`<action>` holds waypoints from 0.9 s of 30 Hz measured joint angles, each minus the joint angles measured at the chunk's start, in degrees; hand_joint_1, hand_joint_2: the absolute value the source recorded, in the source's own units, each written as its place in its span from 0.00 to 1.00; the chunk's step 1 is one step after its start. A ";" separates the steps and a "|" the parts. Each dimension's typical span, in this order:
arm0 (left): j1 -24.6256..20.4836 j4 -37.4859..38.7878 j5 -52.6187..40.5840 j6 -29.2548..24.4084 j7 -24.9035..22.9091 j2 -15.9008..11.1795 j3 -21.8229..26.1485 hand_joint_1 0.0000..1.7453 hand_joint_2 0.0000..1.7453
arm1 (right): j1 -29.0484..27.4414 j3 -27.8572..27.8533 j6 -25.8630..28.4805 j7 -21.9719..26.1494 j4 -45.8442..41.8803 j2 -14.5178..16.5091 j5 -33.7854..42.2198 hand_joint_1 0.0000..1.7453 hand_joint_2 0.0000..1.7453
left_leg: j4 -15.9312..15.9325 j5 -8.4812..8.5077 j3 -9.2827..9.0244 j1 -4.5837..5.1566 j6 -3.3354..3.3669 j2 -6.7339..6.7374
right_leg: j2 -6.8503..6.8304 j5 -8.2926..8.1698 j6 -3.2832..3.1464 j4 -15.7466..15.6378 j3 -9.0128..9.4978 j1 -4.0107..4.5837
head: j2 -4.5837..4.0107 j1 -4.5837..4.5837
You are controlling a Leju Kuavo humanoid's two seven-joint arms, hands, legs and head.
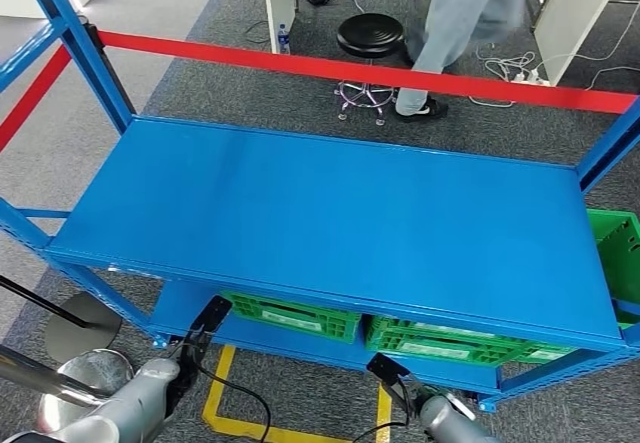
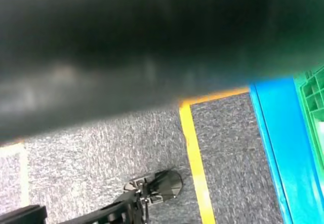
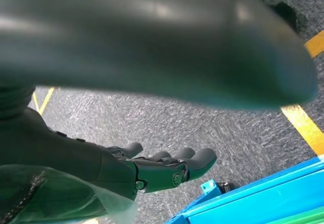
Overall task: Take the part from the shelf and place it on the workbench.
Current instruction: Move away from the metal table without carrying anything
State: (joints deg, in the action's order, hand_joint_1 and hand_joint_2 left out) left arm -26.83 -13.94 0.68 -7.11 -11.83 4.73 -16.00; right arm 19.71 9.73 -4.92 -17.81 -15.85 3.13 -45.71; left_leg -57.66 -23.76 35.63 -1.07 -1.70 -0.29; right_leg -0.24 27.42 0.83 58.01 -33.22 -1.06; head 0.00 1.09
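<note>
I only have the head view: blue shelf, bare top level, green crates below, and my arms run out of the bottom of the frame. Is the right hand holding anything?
Observer: No. In the right wrist view the right hand holds nothing, and its fingers are stretched out above the grey carpet.
Operator: How does it sit relative to the shelf?
Observer: The blue bottom rail of the shelf runs past the fingertips, and the hand does not touch it.
Operator: And the left hand?
Observer: The left wrist view catches dark fingers of the left hand over the carpet, beside a yellow floor line. Too little shows to tell whether it is open.
</note>
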 joint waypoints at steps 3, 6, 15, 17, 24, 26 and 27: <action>0.00 0.00 0.00 0.08 0.01 0.04 0.17 0.00 0.00 | 0.00 -0.20 -0.06 0.00 0.01 0.00 0.35 0.00 0.00 | -0.01 0.02 0.00 0.03 0.07 0.00 | 0.00 -0.01 0.09 0.00 0.01 -0.03 | 0.00 0.01; 0.01 0.00 0.00 0.08 0.02 0.05 0.31 0.00 0.00 | -0.01 -0.44 -0.17 0.00 0.04 0.00 0.65 0.00 0.00 | -0.01 0.03 -0.01 0.03 0.10 0.00 | 0.00 -0.01 0.10 0.00 0.00 -0.03 | 0.00 0.02; 0.01 0.00 0.00 0.08 0.06 0.05 0.34 0.00 0.00 | -0.01 -0.59 -0.37 0.00 0.25 0.00 0.84 0.00 0.00 | -0.01 0.04 -0.02 0.02 0.10 0.00 | 0.00 -0.01 0.10 0.01 0.00 -0.02 | 0.00 0.02; 0.01 0.00 0.00 0.08 0.07 0.05 0.35 0.00 0.00 | -0.01 -0.59 -0.37 0.00 0.28 0.00 0.84 0.00 0.00 | -0.01 0.04 -0.02 0.02 0.10 0.00 | 0.00 -0.01 0.10 0.01 0.00 -0.02 | 0.00 0.02; 0.02 0.00 0.00 0.04 0.17 0.05 0.35 0.00 0.00 | -0.01 -0.60 -0.37 -0.02 0.33 0.00 0.92 0.00 0.00 | -0.01 0.04 -0.02 0.02 0.10 0.00 | 0.00 -0.01 0.11 0.00 0.01 -0.03 | 0.00 0.01; 0.05 0.00 0.00 -0.02 0.20 0.05 0.35 0.00 0.25 | -0.01 -0.61 -0.33 -0.17 0.36 0.01 0.98 0.00 0.00 | -0.01 0.04 -0.02 0.02 0.10 0.00 | 0.00 -0.01 0.11 0.01 0.01 -0.03 | 0.00 0.01; 0.07 0.00 0.00 -0.05 0.20 0.05 0.36 0.00 0.50 | -0.02 -0.61 -0.30 -0.29 0.38 0.01 1.00 0.00 0.25 | -0.01 0.04 -0.02 0.02 0.10 0.00 | 0.00 -0.01 0.11 0.01 0.01 -0.03 | 0.00 0.01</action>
State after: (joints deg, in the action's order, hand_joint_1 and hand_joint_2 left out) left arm -26.76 -13.94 0.68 -7.16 -11.63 4.79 -15.65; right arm 19.69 9.11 -5.22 -18.10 -15.46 3.14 -44.71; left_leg -57.67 -23.72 35.61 -1.04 -1.59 -0.30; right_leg -0.24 27.41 0.94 58.01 -33.21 -1.08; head 0.00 1.10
